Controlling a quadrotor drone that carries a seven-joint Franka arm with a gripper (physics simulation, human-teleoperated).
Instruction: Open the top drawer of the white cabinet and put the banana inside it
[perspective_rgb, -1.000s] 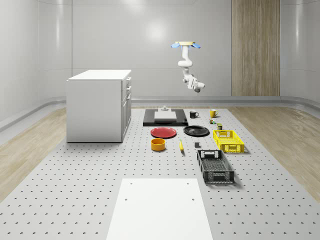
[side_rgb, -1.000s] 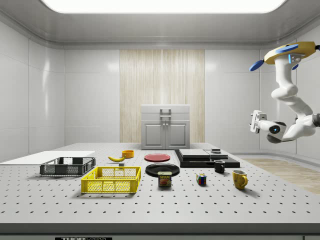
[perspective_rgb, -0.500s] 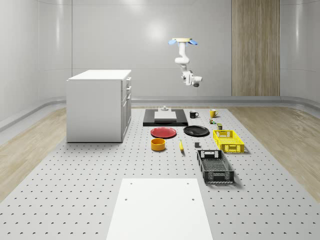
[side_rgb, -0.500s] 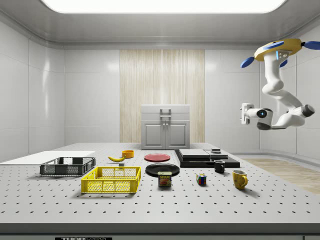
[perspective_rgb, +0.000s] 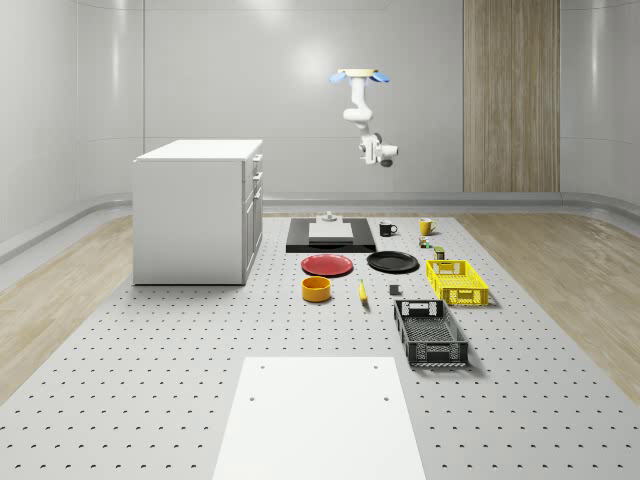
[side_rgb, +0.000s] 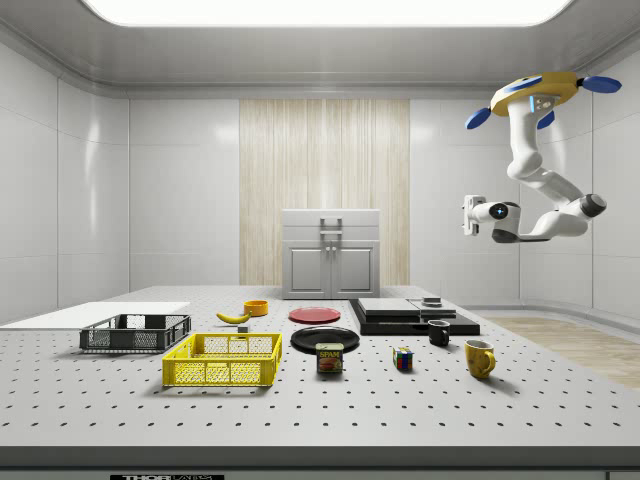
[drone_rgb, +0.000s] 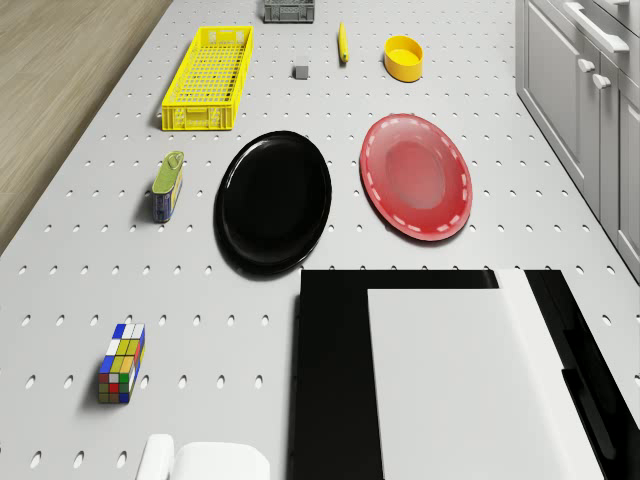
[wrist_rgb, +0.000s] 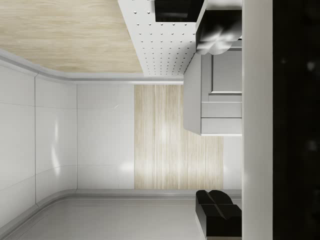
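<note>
The drone hovers high in the air over the far part of the bench, above the black slab with the white board on it. The arm hangs down from it and bends, so the claw is held level in the air, well above the bench, and points toward the cabinet. The claw holds nothing. I cannot tell how far its fingers are apart.

The banana lies on the bench, well apart from the claw and far below it, nearer to the whole-scene camera. It lies just to the right of the yellow bowl and to the left of the yellow basket in the whole-scene view, with a small dark block between it and the basket. The red plate and the black plate are just behind it, on the far side.

The banana is yellow, thin and slightly curved. In the side view it lies flat with its ends turned up a little. In the drone view it looks like a narrow yellow strip.

The cabinet stands at the left in the whole-scene view, white, and all its drawers are closed.
</note>
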